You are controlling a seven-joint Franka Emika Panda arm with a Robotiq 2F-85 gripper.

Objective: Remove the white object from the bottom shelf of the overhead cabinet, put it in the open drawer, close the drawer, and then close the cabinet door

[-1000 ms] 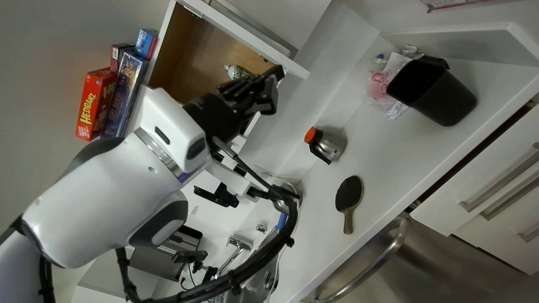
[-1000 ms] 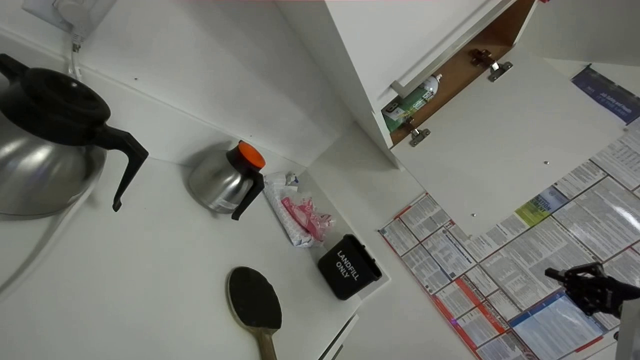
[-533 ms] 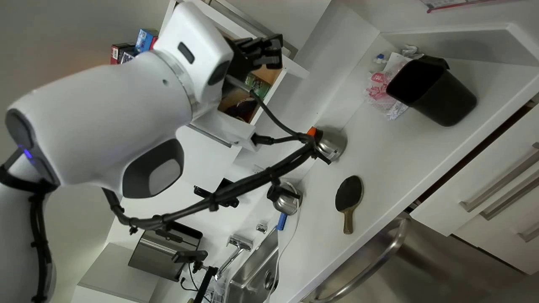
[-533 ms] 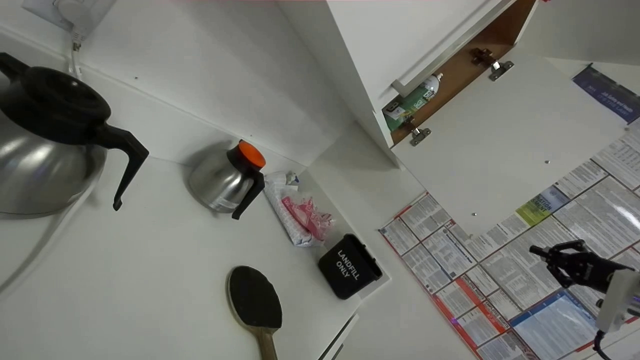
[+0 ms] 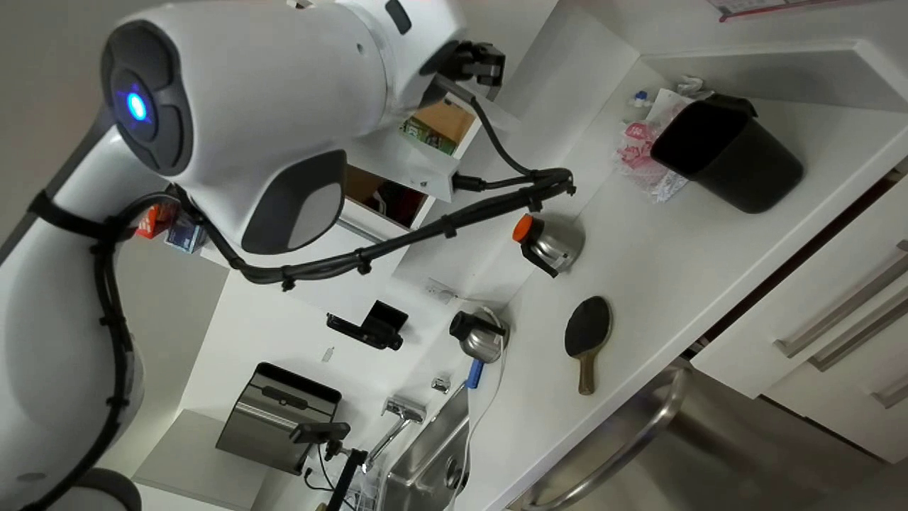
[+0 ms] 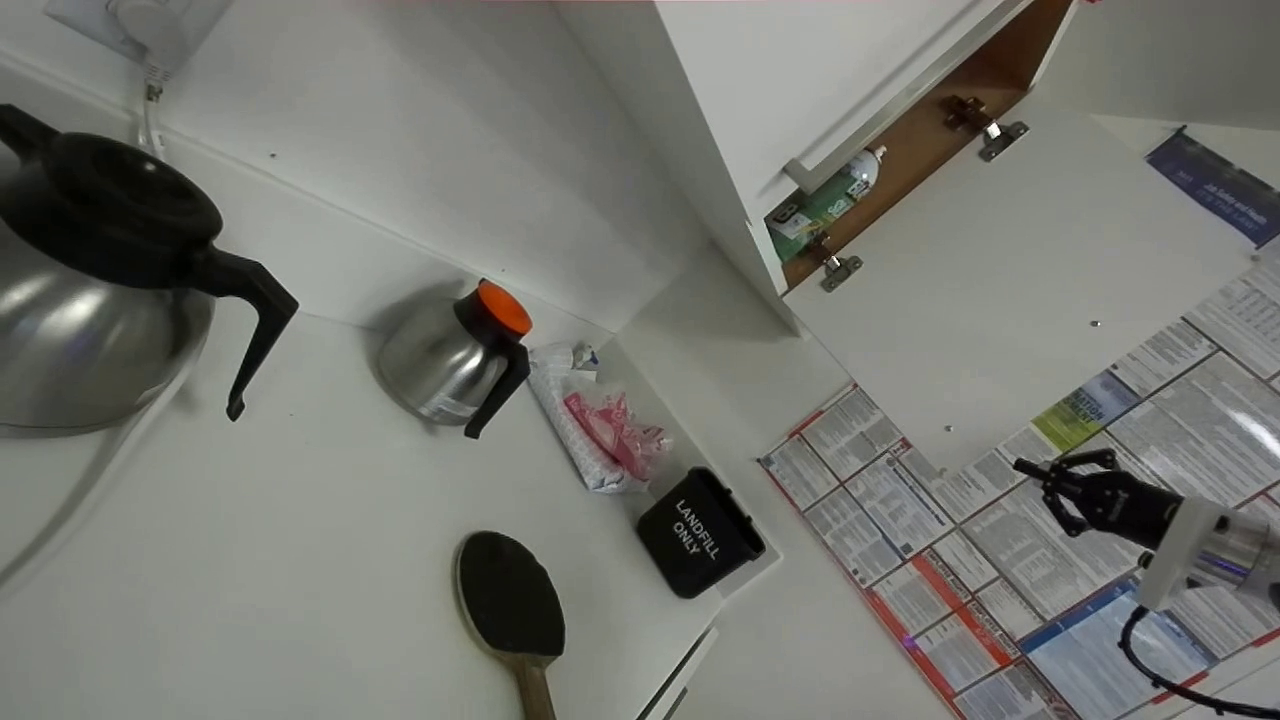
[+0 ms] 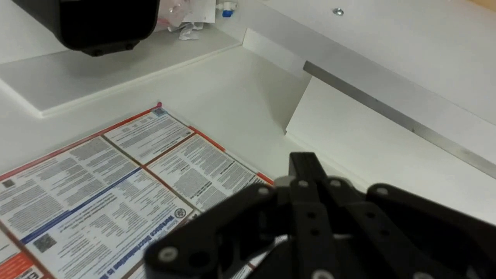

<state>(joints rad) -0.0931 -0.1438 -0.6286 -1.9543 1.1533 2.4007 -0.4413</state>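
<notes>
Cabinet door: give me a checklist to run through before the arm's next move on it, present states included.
1. Cabinet door shut: not ok; it stands open.
2. Gripper shut and carrying nothing: ok; jaws together, nothing visible between them.
3. Gripper clear of the door: ok; a gap shows between them in an exterior view.
4. White object inside the drawer: cannot tell; no view shows it.
5. Drawer fully closed: cannot tell; a dark gap shows between its front and the counter.
6. Overhead cabinet contents clear of the door's swing: cannot tell; a green-labelled bottle sits near the opening.
</notes>
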